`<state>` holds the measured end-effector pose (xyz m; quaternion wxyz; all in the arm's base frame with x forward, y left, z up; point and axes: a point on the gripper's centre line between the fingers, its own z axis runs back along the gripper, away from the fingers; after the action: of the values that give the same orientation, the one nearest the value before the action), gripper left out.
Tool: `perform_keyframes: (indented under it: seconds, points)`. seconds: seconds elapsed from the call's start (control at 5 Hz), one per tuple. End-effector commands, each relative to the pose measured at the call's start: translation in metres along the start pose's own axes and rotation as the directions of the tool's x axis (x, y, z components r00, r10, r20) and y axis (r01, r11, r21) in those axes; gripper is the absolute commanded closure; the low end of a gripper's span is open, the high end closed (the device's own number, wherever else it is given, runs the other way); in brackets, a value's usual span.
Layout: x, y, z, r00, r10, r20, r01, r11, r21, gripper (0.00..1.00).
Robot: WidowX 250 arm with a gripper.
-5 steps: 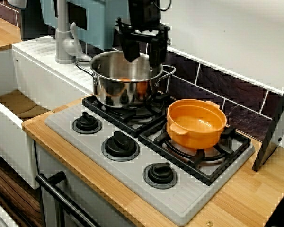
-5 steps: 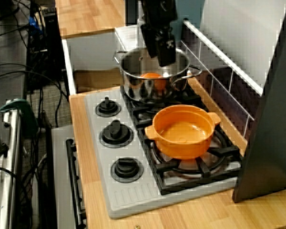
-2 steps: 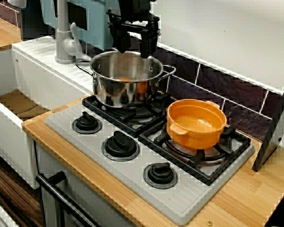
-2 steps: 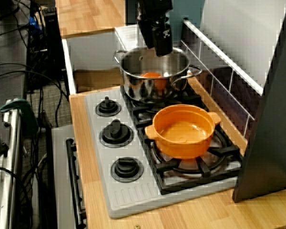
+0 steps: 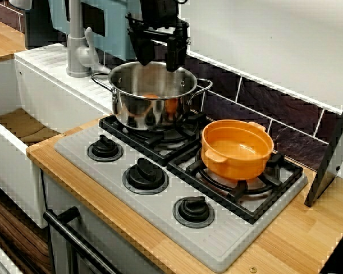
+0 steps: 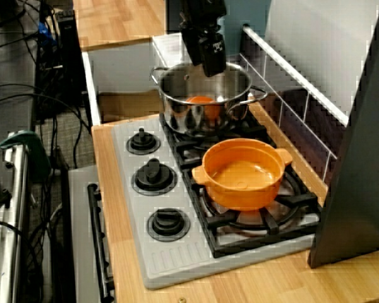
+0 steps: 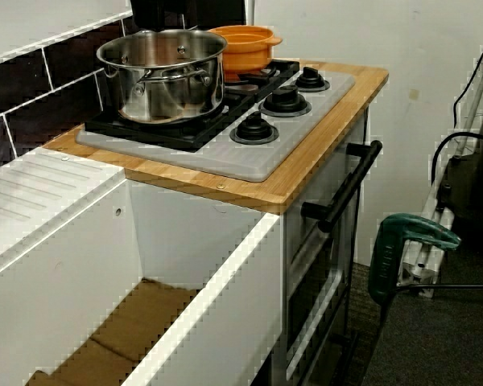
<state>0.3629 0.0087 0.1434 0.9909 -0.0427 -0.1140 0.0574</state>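
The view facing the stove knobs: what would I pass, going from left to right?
tap → steel pot, with the open gripper above it → orange pot → dark board

The pot (image 5: 151, 108) is shiny silver steel, with an orange lump (image 5: 151, 96) inside it. Above the pot, the gripper (image 5: 158, 57) is black. Beside the pot sits a plain orange pan (image 5: 237, 149). Under the pot the grates (image 5: 160, 141) are black. Around them the hob (image 5: 131, 206) is pale grey with fine ribbing and black knobs (image 5: 144, 174). Behind the pot the tiles (image 5: 257, 97) are dark purple-brown with white grout. The counter (image 5: 308, 234) shows light wood grain.
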Motion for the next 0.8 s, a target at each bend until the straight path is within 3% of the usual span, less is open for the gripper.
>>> perform_keyframes:
  seconds: [0.0, 0.2, 0.6]
  points:
    - [0.001, 0.016, 0.029, 0.999, 0.015, 0.037, -0.016, 1.0, 0.011, 0.0]
    - [-0.001, 0.017, 0.029, 0.999, 0.011, 0.039, -0.012, 1.0, 0.007, 0.0]
    - [-0.008, 0.014, 0.01, 1.0, 0.001, 0.022, -0.002, 1.0, 0.021, 0.0]
